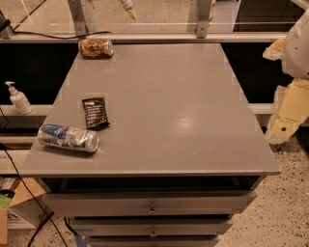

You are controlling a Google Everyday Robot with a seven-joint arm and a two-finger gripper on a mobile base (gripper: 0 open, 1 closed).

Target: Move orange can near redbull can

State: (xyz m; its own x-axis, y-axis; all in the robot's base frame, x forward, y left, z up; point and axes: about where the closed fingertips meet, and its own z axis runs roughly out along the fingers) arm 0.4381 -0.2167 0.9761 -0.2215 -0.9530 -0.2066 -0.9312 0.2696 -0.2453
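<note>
The orange can (96,48) lies at the table's (164,106) far left corner; the redbull can (68,138) lies near its front left corner. The tool (128,8) hangs beyond the right edge; apart or together, I cannot tell.

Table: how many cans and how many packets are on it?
Cans: 2, the orange can and the redbull can
Packets: 1, the black packet
Total: 3
The tool hangs at the right edge, beyond the table.
</note>
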